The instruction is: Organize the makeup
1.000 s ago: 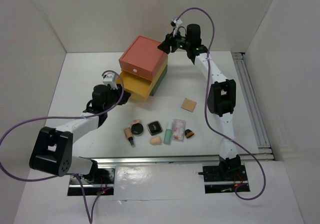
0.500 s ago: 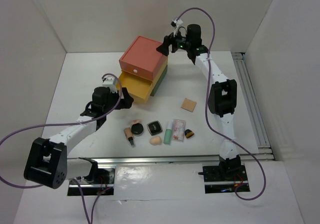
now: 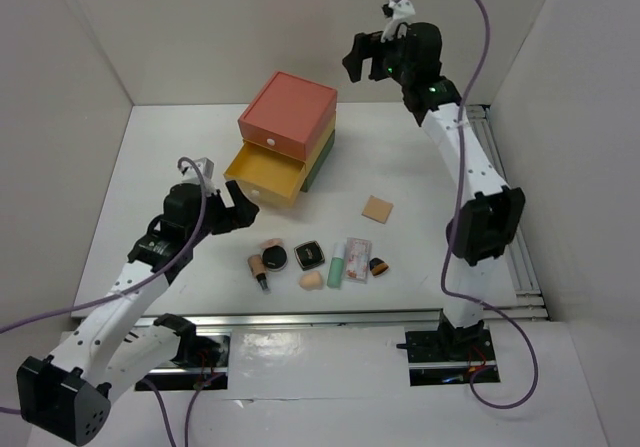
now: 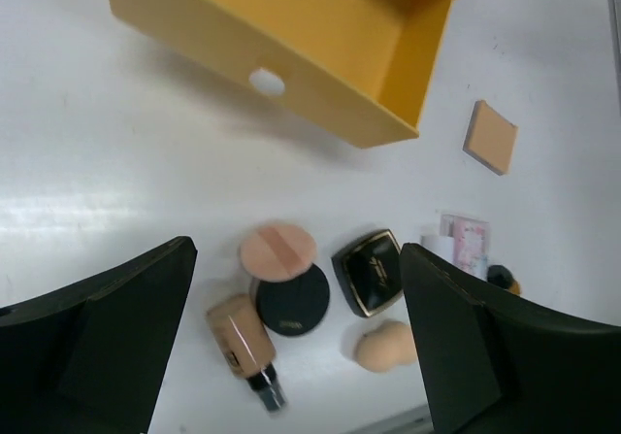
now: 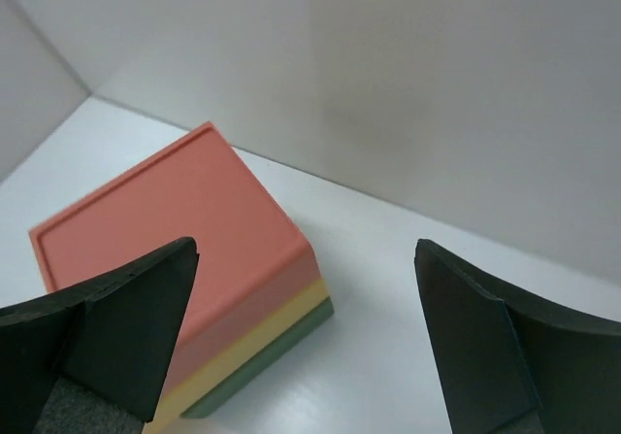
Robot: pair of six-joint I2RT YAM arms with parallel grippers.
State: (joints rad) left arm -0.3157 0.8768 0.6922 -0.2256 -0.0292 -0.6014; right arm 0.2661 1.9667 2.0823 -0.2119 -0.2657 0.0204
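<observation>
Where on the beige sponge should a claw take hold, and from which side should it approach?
Come straight down from above and close on its fat middle. The beige sponge lies on the table as a low rounded egg, seemingly touching nothing. The square black compact sits close on its far side, so there is little room on that side.

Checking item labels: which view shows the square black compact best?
Left wrist: the square black compact sits large, sharp and unobstructed. Top external shows it small; right wrist misses it, seeing only the drawer box.
</observation>
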